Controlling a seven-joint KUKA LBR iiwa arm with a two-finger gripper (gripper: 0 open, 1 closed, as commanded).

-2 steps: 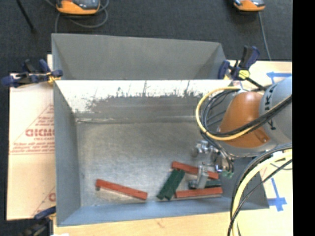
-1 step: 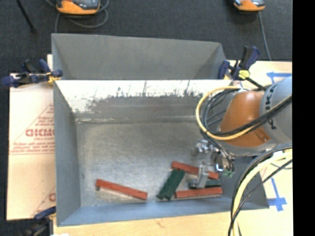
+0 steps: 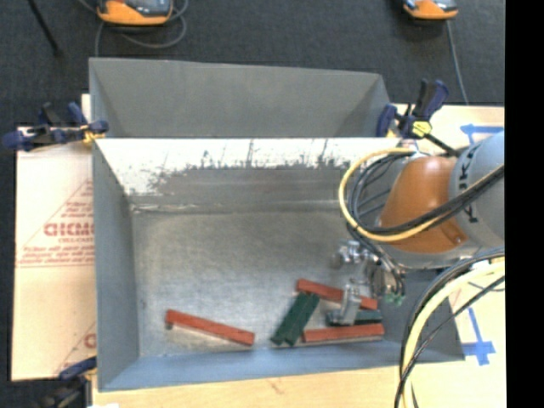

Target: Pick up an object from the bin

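My gripper [image 3: 347, 306] hangs low at the bin's near right, over a small cluster of flat sticks. One finger [image 3: 349, 300] stands between a long red stick [image 3: 327, 292] behind it and another red stick [image 3: 343, 334] lying flat in front. A dark green block [image 3: 294, 320] leans at a slant just left of the gripper, its lower end touching the front red stick. Nothing shows between the fingers, and how far apart they stand is hidden.
Another long red stick [image 3: 209, 327] lies alone at the near left of the bin floor. The arm with its orange cover and yellow cable reaches in over the bin's right wall.
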